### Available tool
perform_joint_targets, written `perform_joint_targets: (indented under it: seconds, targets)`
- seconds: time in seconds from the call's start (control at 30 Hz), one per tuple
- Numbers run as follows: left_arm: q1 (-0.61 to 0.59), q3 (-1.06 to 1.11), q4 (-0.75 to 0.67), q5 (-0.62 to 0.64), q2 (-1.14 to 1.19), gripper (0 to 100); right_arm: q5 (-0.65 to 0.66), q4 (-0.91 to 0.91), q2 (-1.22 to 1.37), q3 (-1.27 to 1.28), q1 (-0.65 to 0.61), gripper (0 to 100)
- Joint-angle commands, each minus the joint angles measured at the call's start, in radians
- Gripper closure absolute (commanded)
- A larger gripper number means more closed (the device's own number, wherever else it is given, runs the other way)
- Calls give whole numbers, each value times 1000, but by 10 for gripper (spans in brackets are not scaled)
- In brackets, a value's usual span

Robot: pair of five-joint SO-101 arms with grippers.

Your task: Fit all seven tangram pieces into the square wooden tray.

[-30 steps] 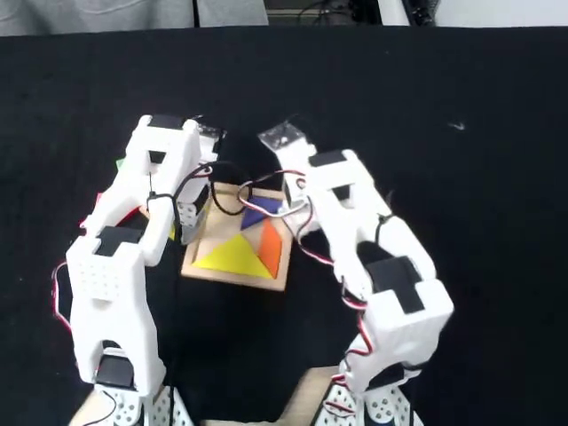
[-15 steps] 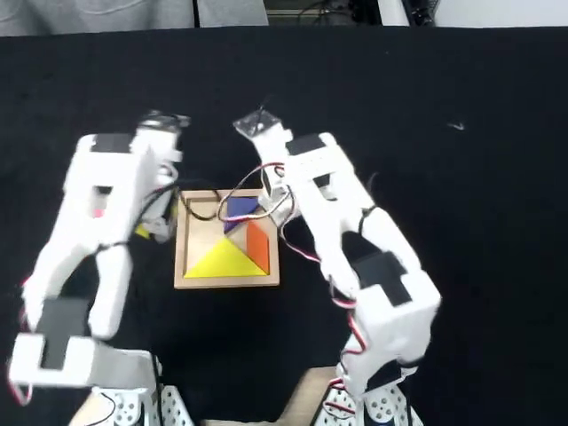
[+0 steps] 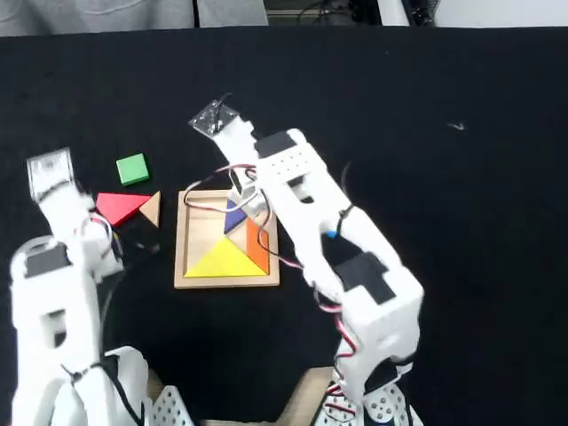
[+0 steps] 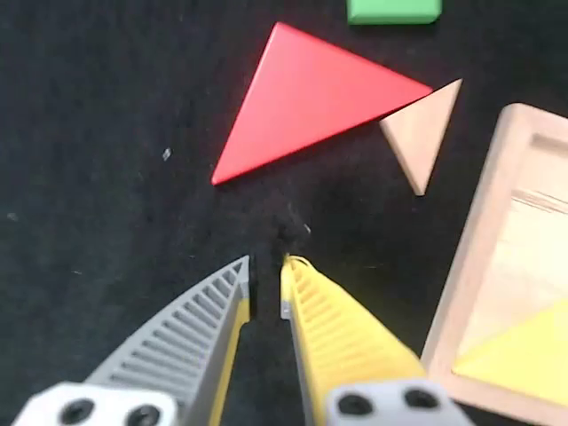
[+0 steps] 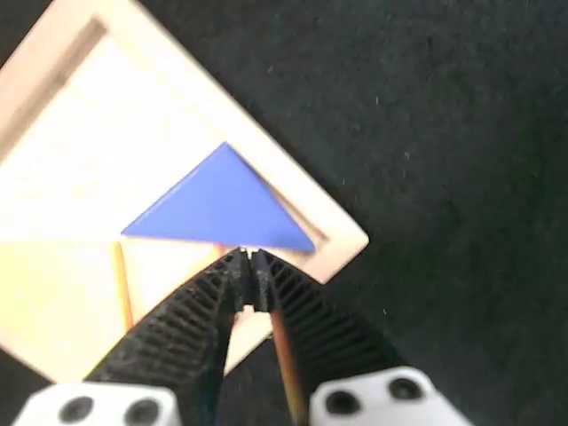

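The square wooden tray [image 3: 184, 238] lies mid-table and holds a yellow triangle [image 3: 224, 259], an orange piece [image 3: 258, 246] and a blue triangle [image 3: 235, 216]. Left of the tray on the black cloth lie a red triangle [image 3: 120, 206], a small tan triangle [image 3: 151, 209] and a green square [image 3: 132, 169]. My left gripper [image 4: 266, 264] is slightly open and empty, hovering a little short of the red triangle [image 4: 311, 102] and the tan triangle [image 4: 422, 133], beside the tray rim [image 4: 479, 240]. Over the tray's far corner, my right gripper [image 5: 248, 263] is shut and empty, at the blue triangle's [image 5: 217, 204] edge.
The left arm [image 3: 49, 284] stands at the table's left side. The right arm [image 3: 337, 248] slants from the front edge across the tray's right side. Black cloth stretches open to the right and far side.
The left arm swung left, away from the tray, uncovering the red, tan and green pieces. The right arm shifted left over the tray. The tray turned squarer to the view.
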Motion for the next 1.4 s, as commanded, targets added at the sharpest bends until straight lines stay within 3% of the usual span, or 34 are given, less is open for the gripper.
perform_joint_targets:
  seconds: [0.0,0.2,0.53,0.77,1.23,1.37]
  targets:
    - [-12,67,-101,41,-87,927,-12,-14,56,-131,17,988]
    - [-10,142,-189,38,-91,927,-12,-25,68,-147,18,988]
    - [-8,157,-199,35,-92,927,-5,-55,113,-142,77,988]
    - [-10,157,-199,34,-92,927,0,-5,117,-134,54,988]
    - [-10,202,-270,34,-100,927,132,213,99,-163,0,988]
    - [-10,200,-270,34,-100,927,87,155,41,-196,-5,988]
